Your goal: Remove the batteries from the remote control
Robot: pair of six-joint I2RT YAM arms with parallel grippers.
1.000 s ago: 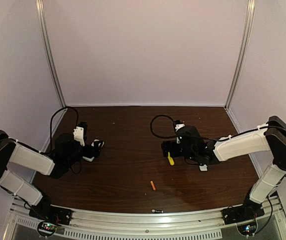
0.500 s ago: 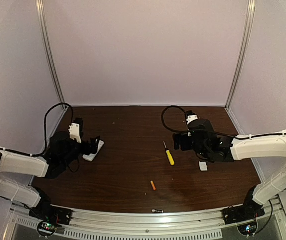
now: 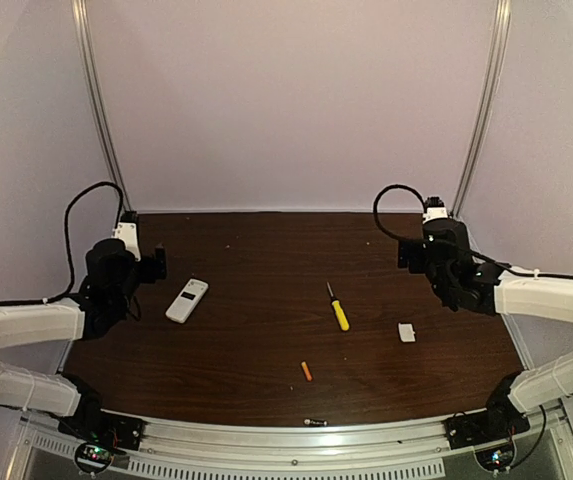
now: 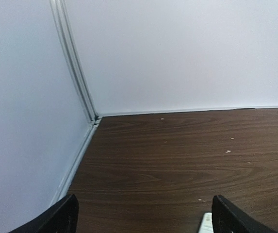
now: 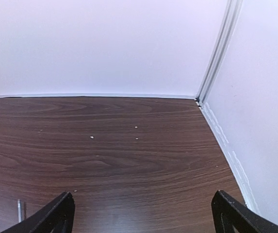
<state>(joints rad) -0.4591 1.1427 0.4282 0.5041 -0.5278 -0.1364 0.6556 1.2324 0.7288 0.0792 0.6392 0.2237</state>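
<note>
The white remote control (image 3: 187, 300) lies flat on the dark wooden table (image 3: 266, 340), left of centre; only its corner (image 4: 205, 224) shows in the left wrist view. One orange battery (image 3: 306, 371) lies loose near the front middle. My left gripper (image 3: 154, 264) hovers to the remote's left and slightly behind it. It is open and empty (image 4: 146, 218), facing the back left corner. My right gripper (image 3: 409, 256) is at the back right, far from the remote. It too stands open with nothing between its fingers (image 5: 146, 216).
A yellow-handled screwdriver (image 3: 339, 314) lies at the centre, its metal tip (image 5: 20, 206) showing in the right wrist view. A small white cover piece (image 3: 406, 332) sits to its right. A tiny dark item (image 3: 314, 422) rests on the front rail. White walls enclose the table.
Both arms have drawn back from the middle toward the side walls. The left gripper has moved off the remote, which lies alone; the right gripper has left the screwdriver behind.
</note>
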